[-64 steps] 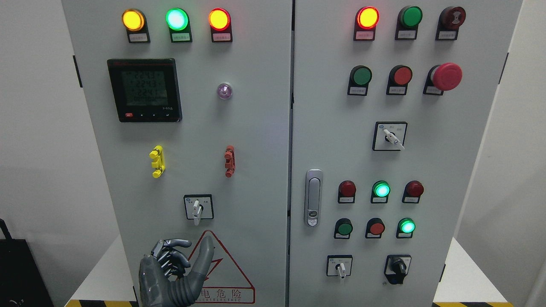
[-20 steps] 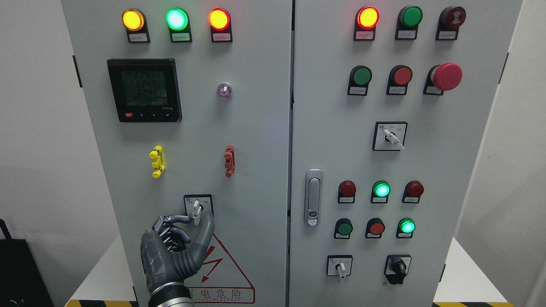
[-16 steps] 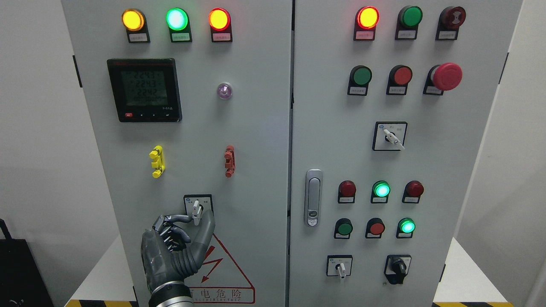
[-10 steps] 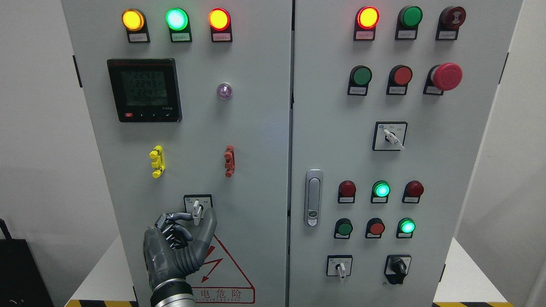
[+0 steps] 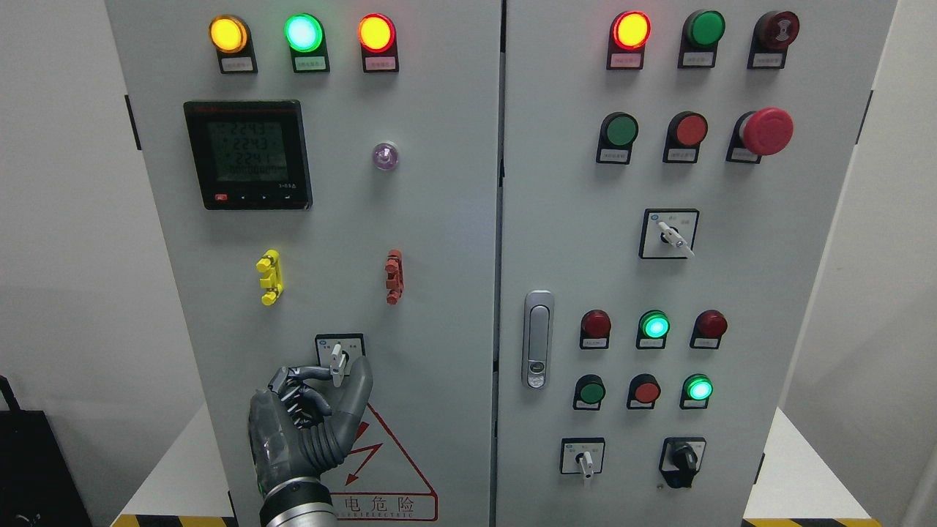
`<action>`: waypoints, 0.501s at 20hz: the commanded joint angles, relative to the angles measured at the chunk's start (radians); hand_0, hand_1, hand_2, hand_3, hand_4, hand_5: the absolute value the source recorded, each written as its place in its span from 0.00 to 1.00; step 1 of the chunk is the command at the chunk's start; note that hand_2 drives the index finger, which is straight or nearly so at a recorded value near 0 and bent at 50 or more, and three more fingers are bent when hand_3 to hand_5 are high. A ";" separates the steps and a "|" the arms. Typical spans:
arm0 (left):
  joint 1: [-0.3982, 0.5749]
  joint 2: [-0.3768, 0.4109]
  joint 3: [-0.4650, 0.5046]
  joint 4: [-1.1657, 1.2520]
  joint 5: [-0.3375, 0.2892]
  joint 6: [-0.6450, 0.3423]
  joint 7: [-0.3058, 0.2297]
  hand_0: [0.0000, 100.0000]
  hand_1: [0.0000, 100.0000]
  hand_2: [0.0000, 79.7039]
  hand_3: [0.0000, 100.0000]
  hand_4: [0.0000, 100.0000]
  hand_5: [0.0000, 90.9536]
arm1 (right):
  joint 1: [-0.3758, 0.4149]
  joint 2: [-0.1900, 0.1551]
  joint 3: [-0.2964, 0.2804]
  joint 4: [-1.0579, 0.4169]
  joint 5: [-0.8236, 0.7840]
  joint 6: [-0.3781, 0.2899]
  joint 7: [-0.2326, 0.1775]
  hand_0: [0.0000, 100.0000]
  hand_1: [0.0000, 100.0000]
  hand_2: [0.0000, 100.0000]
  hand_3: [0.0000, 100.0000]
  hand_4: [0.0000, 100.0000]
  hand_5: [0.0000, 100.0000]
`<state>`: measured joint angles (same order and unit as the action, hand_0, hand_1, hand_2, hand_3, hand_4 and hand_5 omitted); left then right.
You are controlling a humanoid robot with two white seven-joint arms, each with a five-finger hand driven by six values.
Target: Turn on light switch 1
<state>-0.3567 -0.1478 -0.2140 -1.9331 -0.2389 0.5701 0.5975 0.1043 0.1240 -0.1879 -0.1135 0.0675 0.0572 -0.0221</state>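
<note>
Below the meter, left hand [image 5: 304,424] finger and thumb stand either side of switch lever [image 5: 337,361].

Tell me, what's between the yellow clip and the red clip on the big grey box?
Nothing. In the head view, the stretch of grey door between the yellow clip and the red clip is bare.

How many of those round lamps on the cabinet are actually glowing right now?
6. Left door, top row: amber lamp, green lamp, orange-red lamp. Right door: red-orange lamp at top, and two green lamps lower down. None looks hidden.
</note>
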 commanded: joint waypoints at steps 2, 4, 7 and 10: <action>-0.005 -0.001 0.001 0.000 0.018 0.008 -0.001 0.00 0.59 0.72 0.97 0.97 0.95 | 0.000 0.000 -0.001 0.000 0.000 0.000 -0.001 0.00 0.00 0.00 0.00 0.00 0.00; -0.007 -0.001 0.001 0.000 0.018 0.008 -0.001 0.00 0.58 0.73 0.97 0.97 0.95 | 0.000 0.000 0.001 0.000 0.000 0.000 -0.001 0.00 0.00 0.00 0.00 0.00 0.00; -0.008 -0.003 0.001 0.000 0.018 0.008 -0.001 0.00 0.58 0.73 0.97 0.97 0.95 | 0.000 0.000 0.001 0.000 0.000 0.000 -0.001 0.00 0.00 0.00 0.00 0.00 0.00; -0.008 -0.003 0.001 0.000 0.018 0.010 -0.001 0.00 0.57 0.73 0.97 0.97 0.95 | 0.000 0.000 0.001 0.000 0.000 0.000 0.001 0.00 0.00 0.00 0.00 0.00 0.00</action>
<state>-0.3627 -0.1491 -0.2136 -1.9329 -0.2238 0.5787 0.5974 0.1043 0.1239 -0.1879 -0.1135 0.0675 0.0572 -0.0218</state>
